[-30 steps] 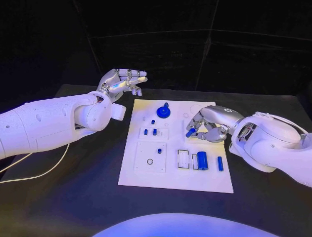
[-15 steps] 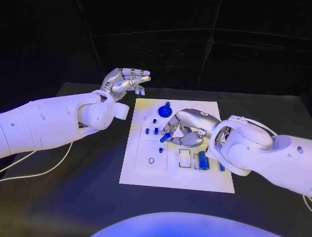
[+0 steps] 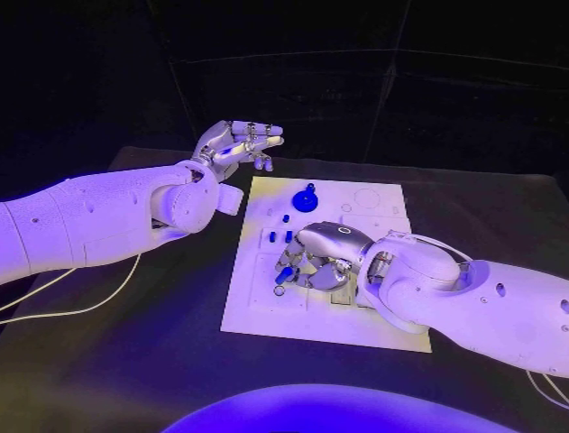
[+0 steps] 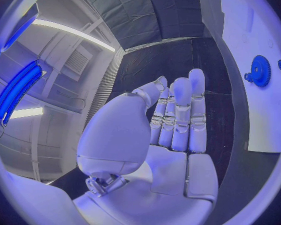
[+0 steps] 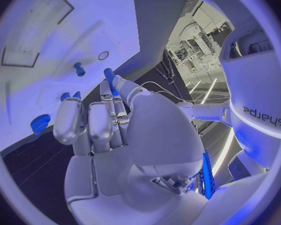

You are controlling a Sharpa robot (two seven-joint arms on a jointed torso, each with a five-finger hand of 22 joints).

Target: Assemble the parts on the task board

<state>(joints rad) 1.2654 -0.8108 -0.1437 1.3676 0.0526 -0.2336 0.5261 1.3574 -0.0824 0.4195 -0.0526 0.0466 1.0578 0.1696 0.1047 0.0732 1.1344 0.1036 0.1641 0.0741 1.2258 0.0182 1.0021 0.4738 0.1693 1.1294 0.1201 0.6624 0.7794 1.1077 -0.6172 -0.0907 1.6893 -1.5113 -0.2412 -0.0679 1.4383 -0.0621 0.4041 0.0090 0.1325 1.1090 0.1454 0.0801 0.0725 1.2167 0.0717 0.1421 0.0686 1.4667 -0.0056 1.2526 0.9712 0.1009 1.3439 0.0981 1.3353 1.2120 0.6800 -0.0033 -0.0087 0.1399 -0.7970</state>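
Right hand (image 3: pixel 313 260) low over the task board (image 3: pixel 261 311), fingers curled, pinching a small blue peg (image 3: pixel 283 275) at the fingertips. Blue gear (image 3: pixel 305 200) on the board beyond the hand, small blue pegs (image 3: pixel 279 236) between. Left hand (image 3: pixel 236 144) raised off the board's far left corner, fingers together, holding nothing.

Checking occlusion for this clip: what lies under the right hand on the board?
The right hand pinches a blue part over the task board. Whatever lies beneath the palm is covered.
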